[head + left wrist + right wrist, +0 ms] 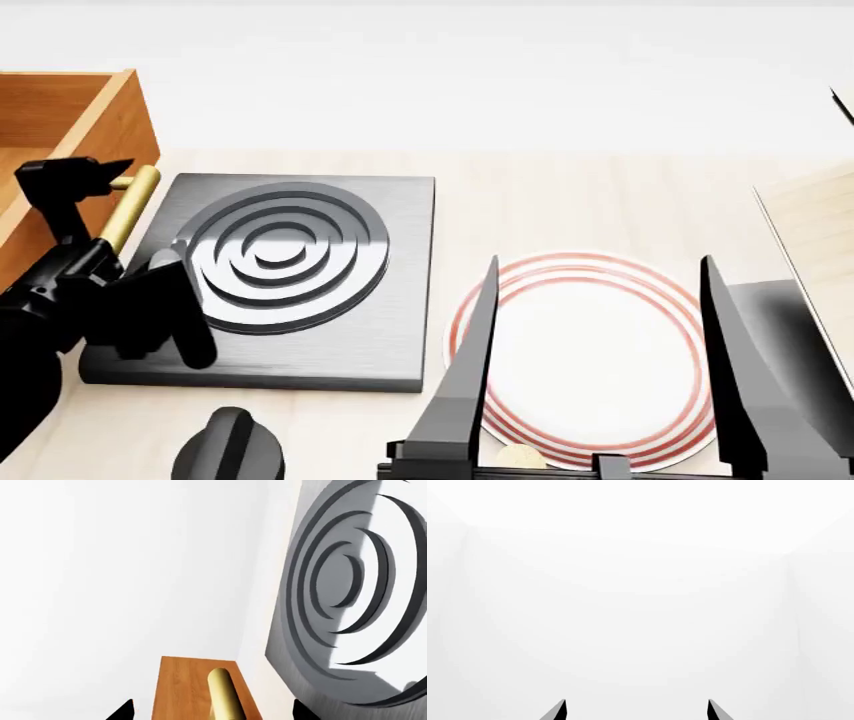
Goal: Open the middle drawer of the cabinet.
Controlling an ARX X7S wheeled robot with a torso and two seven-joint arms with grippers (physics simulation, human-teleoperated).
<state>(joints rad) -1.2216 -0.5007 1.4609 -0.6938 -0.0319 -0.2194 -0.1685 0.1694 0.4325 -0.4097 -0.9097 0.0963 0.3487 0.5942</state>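
At the far left of the head view, an orange-brown wooden drawer (80, 120) stands pulled out as an open-topped box, with its brass bar handle (128, 208) facing the stove plate. The rest of the cabinet and its other drawers are out of view. My left gripper (100, 185) is open at this handle. In the left wrist view the drawer front (180, 690) and the handle (223, 692) lie between the left gripper's (212, 711) wide-apart fingertips, which do not touch the handle. My right gripper (598, 260) is open and empty over the plate; the right wrist view shows it (635, 711) against white wall only.
A dark grey stove plate (280, 265) with raised rings lies right beside the handle and left arm; it also fills the left wrist view's side (347, 590). A white plate with red rings (587, 360) lies under the right gripper. A pale wood unit (814, 225) stands at the right.
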